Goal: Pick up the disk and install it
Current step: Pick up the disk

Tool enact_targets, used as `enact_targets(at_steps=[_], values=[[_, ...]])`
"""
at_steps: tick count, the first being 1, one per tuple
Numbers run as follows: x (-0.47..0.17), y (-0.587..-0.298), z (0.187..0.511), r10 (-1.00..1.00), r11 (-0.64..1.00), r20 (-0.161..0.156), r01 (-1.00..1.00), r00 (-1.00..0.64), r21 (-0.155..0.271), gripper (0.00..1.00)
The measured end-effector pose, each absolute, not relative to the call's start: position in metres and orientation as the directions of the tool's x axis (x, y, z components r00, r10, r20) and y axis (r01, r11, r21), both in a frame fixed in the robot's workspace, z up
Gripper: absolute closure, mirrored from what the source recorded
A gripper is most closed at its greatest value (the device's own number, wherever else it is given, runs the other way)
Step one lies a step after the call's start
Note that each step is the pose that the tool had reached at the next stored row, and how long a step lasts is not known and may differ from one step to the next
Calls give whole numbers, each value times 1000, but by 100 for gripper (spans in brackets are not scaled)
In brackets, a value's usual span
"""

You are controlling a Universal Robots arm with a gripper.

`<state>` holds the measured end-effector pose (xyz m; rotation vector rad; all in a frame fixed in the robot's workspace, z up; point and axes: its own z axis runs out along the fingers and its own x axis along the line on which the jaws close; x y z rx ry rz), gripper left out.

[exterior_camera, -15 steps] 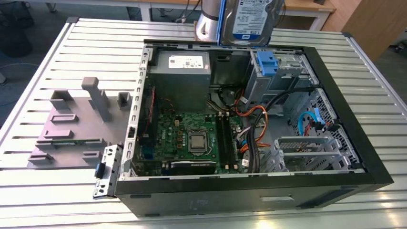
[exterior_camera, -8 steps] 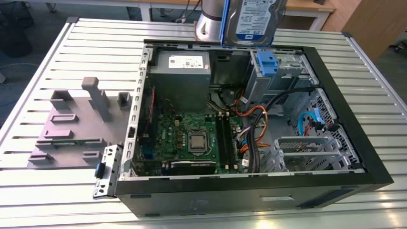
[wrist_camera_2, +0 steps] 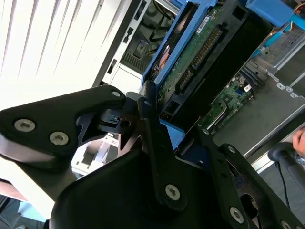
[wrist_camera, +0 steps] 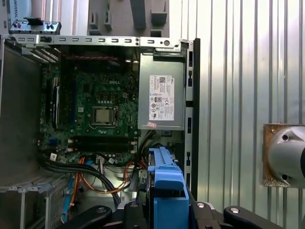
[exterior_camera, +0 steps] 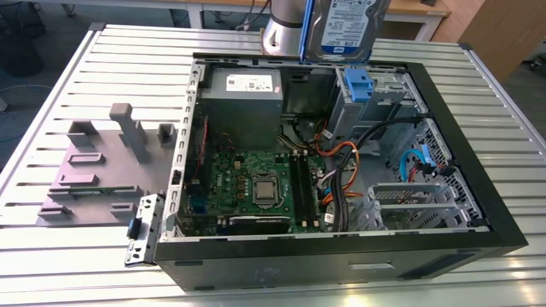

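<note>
- I am watching the disk, a flat rectangular silver drive with a white-and-blue label framed by a blue plastic carrier. It is hanging upright in the air over the far side of the open computer, its label facing the exterior camera.
- The black two-finger gripper is pinching the disk, with one finger on either side of it. In the second wrist view the drive's green circuit-board face is showing between the fingers.
- In the exterior view the disk is sitting just above a blue plastic bracket fixed to the grey metal drive bay.
- A grey power supply box with a white sticker is occupying the far corner of the case, on the exterior view's left of the bracket.
- Nearer, a green motherboard is lying flat with a square silver processor in its middle. Orange and black cables are running between it and the bay.
- All this is sitting inside a black tower computer case, lying on its side with its panel off, on a slatted silver metal table.
- A grey moulded holder with upright posts is lying on the table at the exterior view's left of the case, well apart from the disk.
- The arm's silver cylinder is standing just beside the disk, on the exterior view's left.
</note>
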<state>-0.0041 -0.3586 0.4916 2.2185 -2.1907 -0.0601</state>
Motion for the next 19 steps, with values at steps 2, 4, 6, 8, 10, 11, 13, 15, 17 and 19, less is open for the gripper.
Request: enact_targets(at_steps=[2,4,6,8,10,11,13,15,17,19], values=[[-2,-359,492,-1000,-13,-11,-999,12,44,64],[0,-359,492,-1000,-13,-11,-999,12,44,64],[1,-359,492,-1000,-13,-11,-999,12,44,64],[3,-359,492,-1000,-13,-11,-999,12,44,64],[5,-359,492,-1000,-13,-11,-999,12,44,64],[6,-359,492,-1000,-13,-11,-999,12,44,64],[8,-359,492,-1000,-13,-11,-999,12,44,64],[9,-359,492,-1000,-13,-11,-999,12,44,64],[11,-359,492,-1000,-13,-11,-999,12,44,64],[13,-359,492,-1000,-13,-11,-999,12,44,64]])
